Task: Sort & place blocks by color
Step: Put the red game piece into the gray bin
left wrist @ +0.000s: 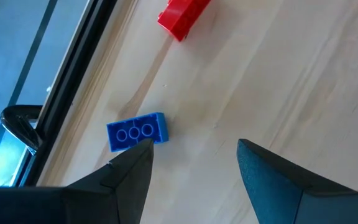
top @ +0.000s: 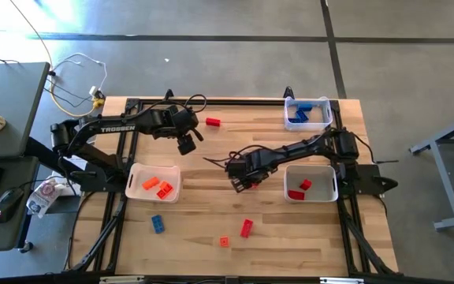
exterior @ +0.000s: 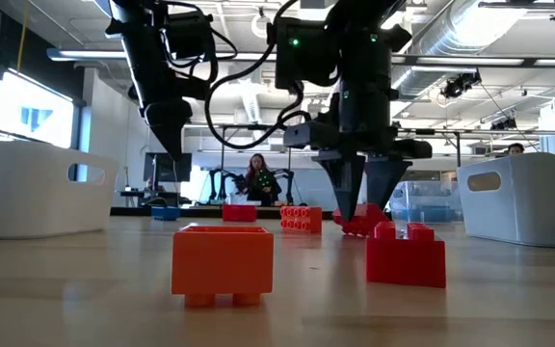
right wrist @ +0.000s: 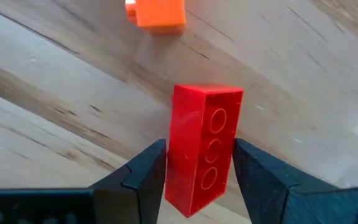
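My right gripper (top: 243, 180) is mid-table, just left of the right white tray (top: 331, 188), and part open around a red block (right wrist: 205, 146). My left gripper (top: 186, 144) hangs open over the far-left part of the table. A blue block (left wrist: 137, 132) lies flat just past its fingertips, and a red block (top: 213, 121) lies beyond. Loose on the near part of the table lie a blue block (top: 158, 224), a red block (top: 247, 228) and an orange block (top: 225, 241). My right gripper is about to pinch the red block by its two long side faces (right wrist: 178, 155), one finger on each, coming from above and pointing down. The block's hollow underside (right wrist: 211, 149) faces the wrist camera. In the low view the block (exterior: 359, 224) sits tilted at the fingertips; whether it is lifted clear of the table, I cannot tell.
The left white tray (top: 136, 172) holds orange blocks, the right white tray holds red blocks, and a tray at the far right corner (top: 321, 125) holds blue blocks. The table's dark frame rail (left wrist: 73, 81) runs close beside the blue block. People stand in the room behind.
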Available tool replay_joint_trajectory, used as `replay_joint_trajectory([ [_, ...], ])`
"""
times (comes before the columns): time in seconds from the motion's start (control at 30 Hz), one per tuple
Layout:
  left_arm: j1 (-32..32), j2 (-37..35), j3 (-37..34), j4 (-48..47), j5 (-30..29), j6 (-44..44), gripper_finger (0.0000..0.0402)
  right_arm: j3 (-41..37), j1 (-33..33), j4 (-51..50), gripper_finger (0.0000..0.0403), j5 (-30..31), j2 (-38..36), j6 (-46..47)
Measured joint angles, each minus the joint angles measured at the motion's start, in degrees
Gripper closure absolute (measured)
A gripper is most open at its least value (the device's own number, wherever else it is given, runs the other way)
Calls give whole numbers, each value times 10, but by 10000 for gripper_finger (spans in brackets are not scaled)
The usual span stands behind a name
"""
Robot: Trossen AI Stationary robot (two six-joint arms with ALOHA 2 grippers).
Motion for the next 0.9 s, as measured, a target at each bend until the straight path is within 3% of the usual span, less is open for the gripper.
replay_joint_trajectory([
  [0.3, 0, 0, 0, 0, 0, 0, 182, 1, -1, -2, 241, -27, 28, -20],
  [0.53, 0, 0, 0, 0, 0, 0, 183, 1, -1, -2, 333, -27, 28, -43],
  [0.9, 0, 0, 0, 0, 1, 0, 181, -1, 8, -54, 333, 37, -24, -60],
])
